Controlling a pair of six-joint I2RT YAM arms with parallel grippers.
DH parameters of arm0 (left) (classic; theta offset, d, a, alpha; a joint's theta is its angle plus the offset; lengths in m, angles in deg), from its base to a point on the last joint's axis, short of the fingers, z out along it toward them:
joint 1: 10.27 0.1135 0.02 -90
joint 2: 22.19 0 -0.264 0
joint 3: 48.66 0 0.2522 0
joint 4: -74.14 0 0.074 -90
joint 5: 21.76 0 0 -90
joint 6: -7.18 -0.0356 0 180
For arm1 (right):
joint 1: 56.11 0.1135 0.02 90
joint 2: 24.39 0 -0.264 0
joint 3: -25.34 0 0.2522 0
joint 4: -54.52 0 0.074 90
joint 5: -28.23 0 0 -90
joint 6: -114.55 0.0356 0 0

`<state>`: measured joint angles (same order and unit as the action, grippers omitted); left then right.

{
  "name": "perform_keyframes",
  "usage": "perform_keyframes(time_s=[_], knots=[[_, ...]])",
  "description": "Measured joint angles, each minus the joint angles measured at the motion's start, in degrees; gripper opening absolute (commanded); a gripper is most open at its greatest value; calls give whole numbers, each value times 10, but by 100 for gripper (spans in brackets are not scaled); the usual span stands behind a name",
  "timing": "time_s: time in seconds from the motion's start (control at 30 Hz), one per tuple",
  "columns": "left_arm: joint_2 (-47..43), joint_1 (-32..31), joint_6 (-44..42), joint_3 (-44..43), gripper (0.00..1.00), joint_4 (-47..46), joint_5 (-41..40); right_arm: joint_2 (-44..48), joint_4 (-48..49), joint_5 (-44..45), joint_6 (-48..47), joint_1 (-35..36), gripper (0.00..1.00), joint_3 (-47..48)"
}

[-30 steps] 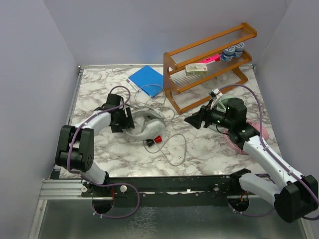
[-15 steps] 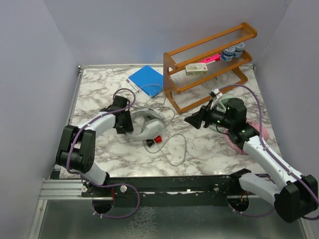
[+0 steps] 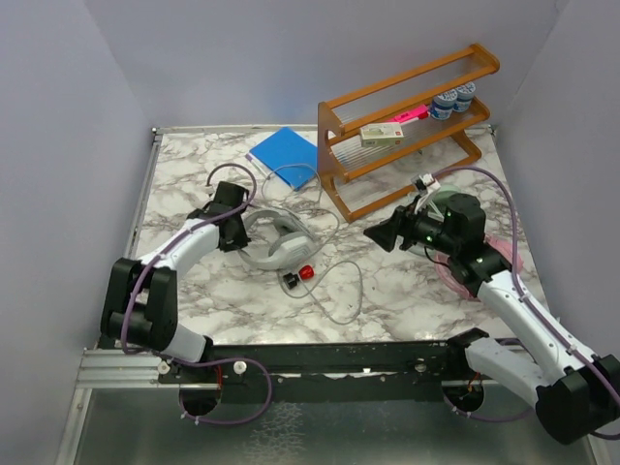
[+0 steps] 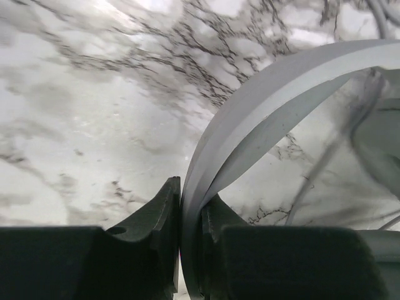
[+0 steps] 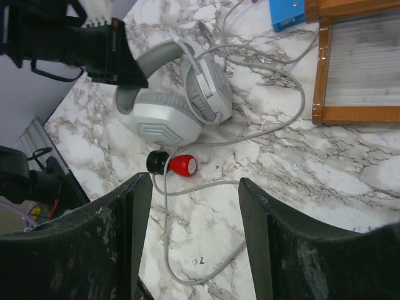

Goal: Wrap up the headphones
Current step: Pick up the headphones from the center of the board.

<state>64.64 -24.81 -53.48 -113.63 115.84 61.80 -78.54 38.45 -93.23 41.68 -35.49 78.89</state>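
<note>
left gripper (image 4: 189, 209) clamped on the headband (image 4: 250, 119) of the silver-grey headphones (image 5: 167, 122), mid table (image 3: 242, 300)
right gripper (image 5: 194, 212) open, holding nothing; grey cable (image 5: 165, 231) lies loose across the table, no coils visible, so wrapping looks barely started

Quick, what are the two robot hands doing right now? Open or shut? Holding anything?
Left gripper: shut on the headband of the silver-grey headphones.
Right gripper: open, holding nothing.

Left pincer (image 4: 190, 200) clamped, right pincer (image 5: 194, 182) wide.
</note>
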Motion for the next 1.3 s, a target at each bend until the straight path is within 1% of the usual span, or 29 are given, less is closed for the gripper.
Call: perform_keyframes(time_s=[0.07, 0.17, 0.23, 0.27, 0.3, 0.33, 0.37, 0.4, 0.57, 0.63, 0.73, 0.87, 0.93, 1.03, 1.17, 1.3], knots=[[-31, 0, 15, 1, 0, 9, -34, 3, -16, 20, 2, 0, 66, 5], [-89, 4, 62, 12, 0, 22, -82, 5, -44, 57, 13, 0, 66, 17], [-126, 16, 76, 16, 0, 22, -93, 7, -62, 80, 23, 0, 70, 28], [-135, 20, 78, 16, 0, 21, -95, 9, -71, 91, 28, 0, 74, 33], [-143, 24, 79, 15, 0, 19, -94, 12, -76, 101, 30, 0, 81, 36], [-147, 24, 79, 13, 0, 19, -93, 18, -78, 107, 30, 0, 92, 37], [-148, 24, 77, 10, 0, 20, -92, 24, -78, 111, 28, 0, 98, 36], [-148, 24, 74, 3, 0, 24, -89, 37, -74, 115, 23, 0, 100, 33], [-149, 23, 45, -69, 0, 64, -81, 114, -37, 132, 22, 0, 100, -5], [-156, 22, 33, -110, 0, 77, -79, 121, -26, 132, 16, 0, 100, -7], [-185, 22, 9, -164, 0, 85, -68, 103, -8, 123, 1, 0, 100, -5], [-236, 22, -16, -203, 0, 87, -43, 52, 21, 78, -11, 0, 100, 2], [-262, 22, -32, -217, 0, 87, -17, 33, 49, 44, -11, 0, 100, 3], [-293, 22, -58, -252, 0, 92, 44, 14, 107, -14, -6, 0, 100, 3], [-304, 22, -72, -311, 0, 96, 118, -6, 187, -77, -4, 0, 100, 3], [-304, 22, -70, -372, 0, 95, 184, -27, 260, -107, 4, 0, 100, 3]])
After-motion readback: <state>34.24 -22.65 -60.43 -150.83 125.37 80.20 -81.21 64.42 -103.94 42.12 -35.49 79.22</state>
